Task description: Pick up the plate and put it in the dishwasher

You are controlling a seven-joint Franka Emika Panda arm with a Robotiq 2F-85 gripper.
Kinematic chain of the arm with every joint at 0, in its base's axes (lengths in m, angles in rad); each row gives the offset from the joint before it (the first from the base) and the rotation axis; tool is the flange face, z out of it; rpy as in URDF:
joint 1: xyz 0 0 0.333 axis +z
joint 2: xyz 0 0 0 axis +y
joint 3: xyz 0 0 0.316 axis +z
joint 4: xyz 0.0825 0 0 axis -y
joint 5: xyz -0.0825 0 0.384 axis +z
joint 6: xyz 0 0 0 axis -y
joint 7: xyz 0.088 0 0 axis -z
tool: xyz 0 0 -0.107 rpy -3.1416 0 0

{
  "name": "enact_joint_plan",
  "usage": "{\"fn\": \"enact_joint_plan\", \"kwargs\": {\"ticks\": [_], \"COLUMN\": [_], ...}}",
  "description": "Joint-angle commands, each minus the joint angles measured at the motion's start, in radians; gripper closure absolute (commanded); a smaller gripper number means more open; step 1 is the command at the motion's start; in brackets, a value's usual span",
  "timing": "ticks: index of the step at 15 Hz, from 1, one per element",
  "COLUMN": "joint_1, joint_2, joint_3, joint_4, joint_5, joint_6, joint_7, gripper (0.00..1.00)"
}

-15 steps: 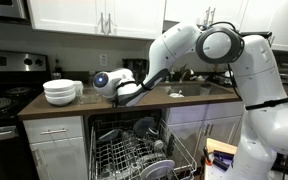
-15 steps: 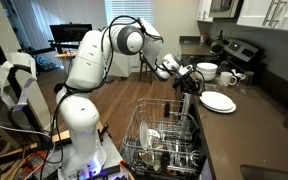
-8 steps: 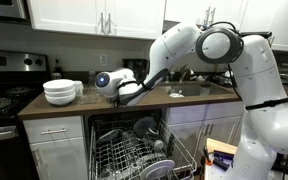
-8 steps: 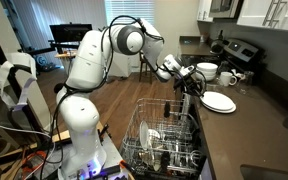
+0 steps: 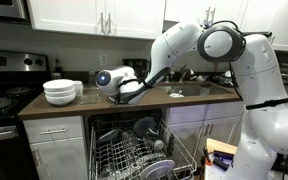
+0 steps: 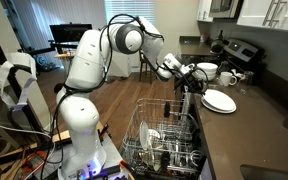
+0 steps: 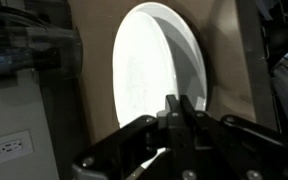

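1. In the wrist view the end effector (image 7: 180,100) is closest to the camera. Its two dark fingers are nearly closed, and the rim of a plate is held between them.
2. Just past the fingertips is the plate (image 7: 154,70). It is round, plain and white, and it fills the middle of the wrist view. The fingertips sit over its rim in the picture. They are gripping it.
3. In an exterior view the open dishwasher (image 6: 144,140) is near the front. Its wire rack is pulled out, and some dishes stand between the tines.
4. Behind the rack, the end effector (image 6: 191,84) hangs over the brown counter (image 6: 234,130). It is holding the plate (image 6: 219,101) by its rim.
5. The plate is tilted over another plate on the counter. It is not in the dishwasher.
6. Farther back on the counter is a stack of white bowls (image 6: 206,71). It is near the plate but not touching it.
7. The black stove (image 6: 242,50) is farthest away.
8. From the other side, the dishwasher (image 5: 109,150) is open under the counter (image 5: 174,100). The stack of white bowls (image 5: 61,92) sits on top of the counter, and the black stove (image 5: 2,100) is next to it.
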Motion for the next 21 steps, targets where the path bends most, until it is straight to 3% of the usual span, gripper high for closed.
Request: {"fn": "enact_joint_plan", "kwargs": {"ticks": [1,4,8,20,21], "joint_1": [0.018,0.028,0.029,0.032,0.024], "joint_2": [-0.055,-0.074,-0.129,-0.362,-0.299], "joint_3": [-0.010,-0.002,0.027,0.150,0.146], "joint_4": [-0.050,-0.078,-0.127,-0.289,-0.245], "joint_5": [-0.105,-0.195,-0.220,-0.119,-0.126], "joint_6": [-0.028,-0.066,-0.123,-0.130,-0.122], "joint_7": [0.047,0.082,0.077,0.027,0.050], "gripper": [0.97,0.97,0.97,0.97,0.95]}}
